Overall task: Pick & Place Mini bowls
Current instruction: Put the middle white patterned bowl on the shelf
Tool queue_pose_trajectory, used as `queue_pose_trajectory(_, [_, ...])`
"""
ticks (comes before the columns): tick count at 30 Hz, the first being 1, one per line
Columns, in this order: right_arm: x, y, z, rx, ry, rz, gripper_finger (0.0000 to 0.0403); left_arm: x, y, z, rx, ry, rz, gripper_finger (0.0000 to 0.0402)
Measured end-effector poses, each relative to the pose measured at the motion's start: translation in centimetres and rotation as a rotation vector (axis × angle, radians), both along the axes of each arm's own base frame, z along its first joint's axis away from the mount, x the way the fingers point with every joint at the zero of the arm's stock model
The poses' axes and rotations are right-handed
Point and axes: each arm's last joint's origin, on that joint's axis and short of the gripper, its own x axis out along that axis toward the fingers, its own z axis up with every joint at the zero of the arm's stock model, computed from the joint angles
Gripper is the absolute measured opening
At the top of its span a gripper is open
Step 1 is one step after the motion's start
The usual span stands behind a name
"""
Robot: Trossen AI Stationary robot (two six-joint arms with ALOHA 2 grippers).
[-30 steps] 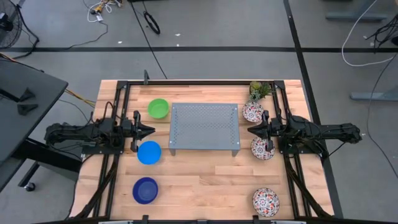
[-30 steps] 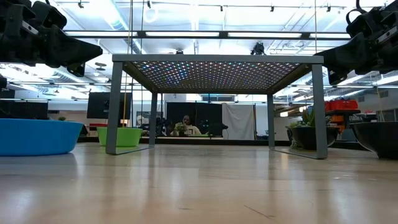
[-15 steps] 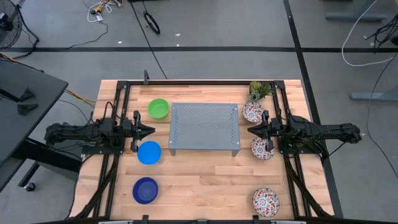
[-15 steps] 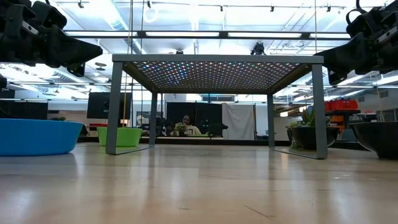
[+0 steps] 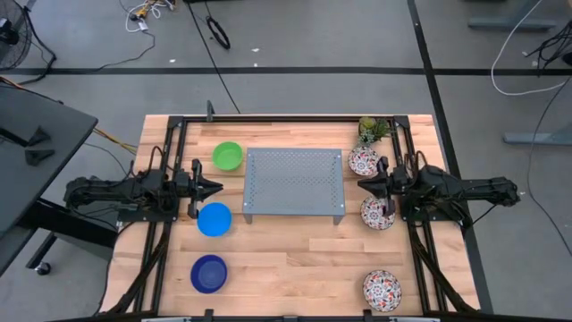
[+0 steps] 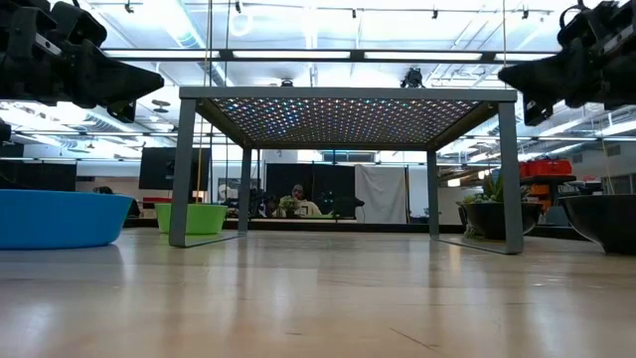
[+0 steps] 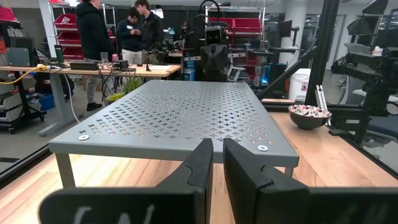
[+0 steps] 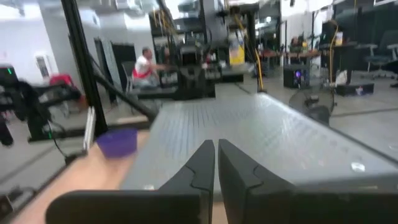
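Grey perforated metal stand (image 5: 294, 184) mid-table, small potted plant (image 5: 373, 129) at far right corner, people (image 7: 93, 31) standing beyond.

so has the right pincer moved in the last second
Yes, slightly: the right pincer rose, judged against the grey perforated metal stand.

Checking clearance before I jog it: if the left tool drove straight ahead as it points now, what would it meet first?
Likely the grey stand: the left tool, shut and empty, points at its near edge. Height is unclear, so it might skim over the top.
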Motion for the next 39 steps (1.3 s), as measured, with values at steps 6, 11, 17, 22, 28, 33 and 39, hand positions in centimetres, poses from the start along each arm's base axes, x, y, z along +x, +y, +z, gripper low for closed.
queue_pose_trajectory(6, [-0.3,0.0,1.4,0.038,-0.153,0.007,0.0027,0.0,0.0,0.0,0.0,0.001,0.0,0.0044])
queue_pose_trajectory(11, [-0.9,0.0,3.2,0.054,-0.347,0.014,0.002,0.0,0.0,0.0,0.0,0.001,0.0,0.0044])
queue_pose_trajectory(17, [-2.3,-0.1,5.3,0.078,-0.613,0.024,0.0004,0.0,0.0,0.0,0.0,0.001,0.0,0.0044])
queue_pose_trajectory(22, [-3.4,-0.2,6.4,0.093,-0.774,0.004,0.0003,0.0,0.0,0.0,0.0,0.0,0.0,0.0044])
queue_pose_trajectory(28, [-4.5,-0.3,7.3,0.114,-0.905,-0.023,0.0001,0.0,0.0,0.0,0.0,0.001,0.0,0.0044])
queue_pose_trajectory(33, [-5.5,-0.4,9.5,0.133,-0.974,-0.033,0.0001,0.0,0.0,0.0,0.0,0.0,0.0,0.0044])
queue_pose_trajectory(39, [-7.3,-0.4,13.4,0.131,-1.013,-0.034,0.0001,0.0,0.0,0.0,0.0,0.001,0.0,0.0044])
